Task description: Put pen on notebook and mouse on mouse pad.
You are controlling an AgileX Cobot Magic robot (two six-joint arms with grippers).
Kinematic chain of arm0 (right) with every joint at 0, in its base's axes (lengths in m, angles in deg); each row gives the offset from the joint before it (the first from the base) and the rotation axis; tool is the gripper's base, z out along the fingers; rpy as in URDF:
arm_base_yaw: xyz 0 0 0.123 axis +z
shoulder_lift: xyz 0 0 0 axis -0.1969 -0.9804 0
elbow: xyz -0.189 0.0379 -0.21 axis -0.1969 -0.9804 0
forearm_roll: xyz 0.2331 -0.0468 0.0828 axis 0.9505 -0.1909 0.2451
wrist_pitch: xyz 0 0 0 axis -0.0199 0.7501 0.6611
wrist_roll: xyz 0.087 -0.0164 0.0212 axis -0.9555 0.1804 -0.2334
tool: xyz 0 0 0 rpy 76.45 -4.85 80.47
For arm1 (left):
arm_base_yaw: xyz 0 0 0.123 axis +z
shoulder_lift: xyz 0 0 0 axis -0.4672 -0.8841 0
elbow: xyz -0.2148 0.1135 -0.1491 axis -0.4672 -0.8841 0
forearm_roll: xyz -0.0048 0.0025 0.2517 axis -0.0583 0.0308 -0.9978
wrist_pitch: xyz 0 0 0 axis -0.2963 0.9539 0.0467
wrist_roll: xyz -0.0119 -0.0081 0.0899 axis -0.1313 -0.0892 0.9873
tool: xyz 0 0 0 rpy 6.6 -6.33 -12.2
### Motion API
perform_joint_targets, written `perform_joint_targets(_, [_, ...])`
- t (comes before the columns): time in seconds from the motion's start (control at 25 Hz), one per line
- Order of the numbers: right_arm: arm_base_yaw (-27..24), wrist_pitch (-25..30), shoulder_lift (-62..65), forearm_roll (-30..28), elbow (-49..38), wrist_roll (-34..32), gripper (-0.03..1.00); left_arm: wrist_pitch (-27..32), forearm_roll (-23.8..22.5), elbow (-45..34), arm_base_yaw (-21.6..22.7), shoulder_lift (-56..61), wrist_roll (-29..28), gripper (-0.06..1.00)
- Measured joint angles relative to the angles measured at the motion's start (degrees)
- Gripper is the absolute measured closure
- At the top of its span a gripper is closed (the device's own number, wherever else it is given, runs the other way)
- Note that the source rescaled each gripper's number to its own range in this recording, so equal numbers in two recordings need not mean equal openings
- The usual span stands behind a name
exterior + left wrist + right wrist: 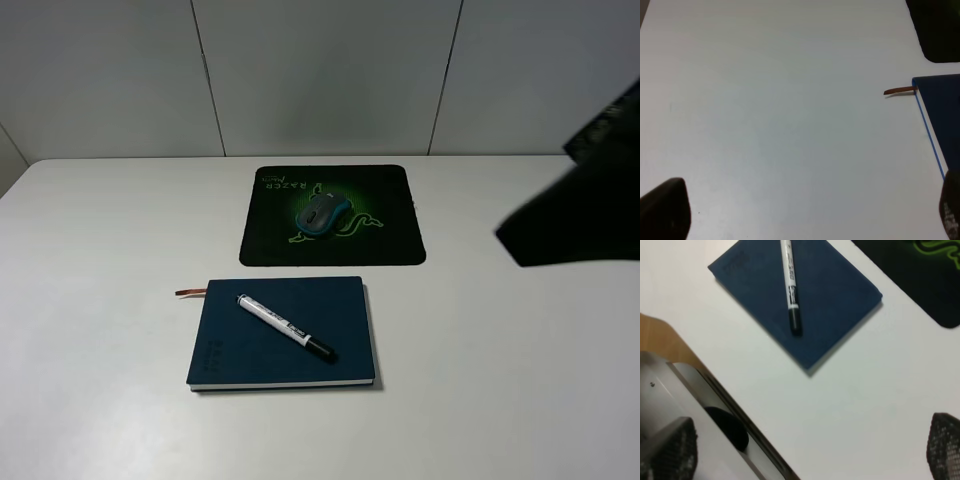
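The pen (285, 326) lies diagonally on the notebook (283, 335) at lower centre; the mouse (324, 211) sits on the mouse pad (333, 216) above; both grippers' fingers spread apart, empty

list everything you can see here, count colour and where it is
mouse pad: 1, black with green logo, far middle of table
mouse: 1, grey and teal, on the mouse pad
notebook: 1, dark teal-blue, near side of the pad
ribbon bookmark: 1, brown, sticking out of the notebook's far left corner
pen: 1, white with black cap, lying diagonally on the notebook
table: 1, white
right arm: 1, black, blurred at right edge
left gripper: open, over bare table
right gripper: open, empty
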Motion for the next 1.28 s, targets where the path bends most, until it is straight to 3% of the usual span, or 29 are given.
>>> perform_joint_targets(0.28, [-0.06, 0.05, 19.11, -1.91, -11.62, -0.06, -0.03, 0.0, 0.0, 0.0, 0.0, 0.0, 0.0, -0.06])
perform_joint_targets(0.4, [-2.45, 0.1, 26.39, -2.93, -16.6, 0.27, -0.03, 0.0, 0.0, 0.0, 0.0, 0.0, 0.0, -0.06])
perform_joint_targets(0.56, [-11.66, -0.51, 34.92, -3.09, -22.43, 2.52, -0.03, 0.0, 0.0, 0.0, 0.0, 0.0, 0.0, -0.06])
perform_joint_targets(0.92, [-35.49, -8.95, 50.25, 2.37, -33.81, 6.08, -0.03, 0.0, 0.0, 0.0, 0.0, 0.0, 0.0, -0.06])
perform_joint_targets(1.12, [-42.45, -10.46, 53.8, 4.58, -36.15, 8.44, -0.03, 0.0, 0.0, 0.0, 0.0, 0.0, 0.0, -0.06])
perform_joint_targets(1.28, [-43.58, -10.65, 53.81, 4.64, -36.18, 8.49, -0.03, 0.0, 0.0, 0.0, 0.0, 0.0, 0.0, -0.06])
